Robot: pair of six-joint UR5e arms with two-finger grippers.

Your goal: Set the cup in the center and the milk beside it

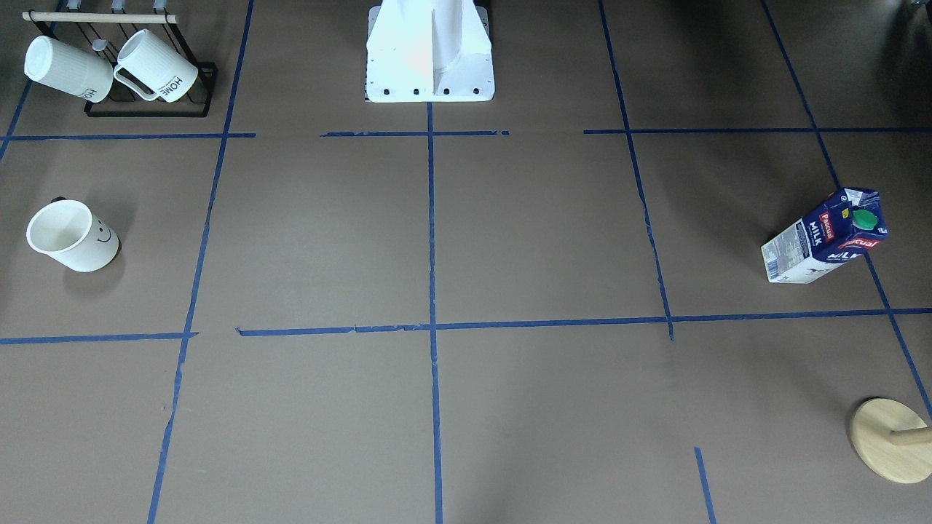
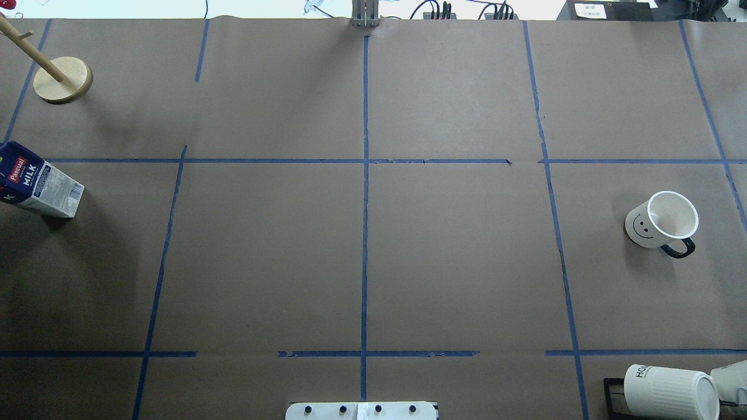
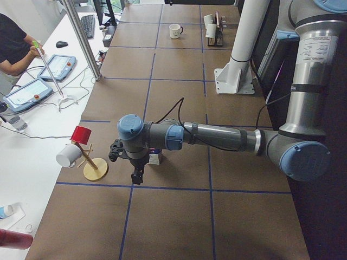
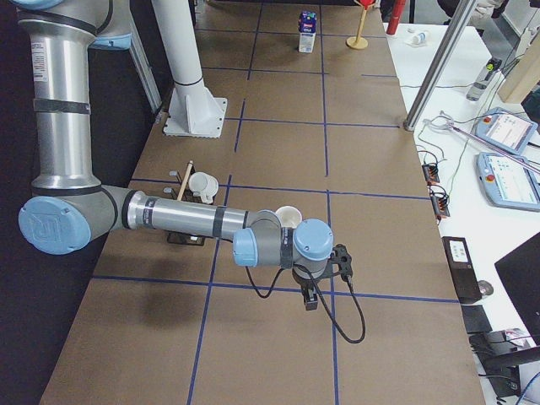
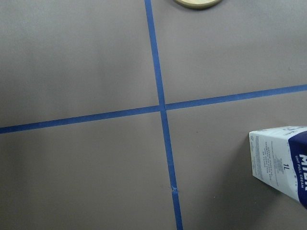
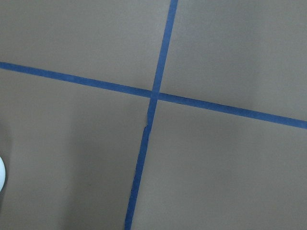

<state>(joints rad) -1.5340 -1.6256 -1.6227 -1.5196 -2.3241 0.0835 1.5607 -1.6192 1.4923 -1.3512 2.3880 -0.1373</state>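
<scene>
We are hanging the left gripper [image 3: 137,174] over the brown paper [image 1: 553,407] with its fingers pointing down. We cannot tell whether its jaws are spread or pressed together, since only a side view is showing them, and the milk [image 5: 283,160] is standing upright just beside those jaws. We are hanging the right gripper [image 4: 310,297] the same way, its jaws again impossible to judge. The cup [image 2: 659,221] is sitting upright near them, on their side toward the table's middle, while the center [image 2: 365,256] is lying well apart from both pairs of jaws.
</scene>
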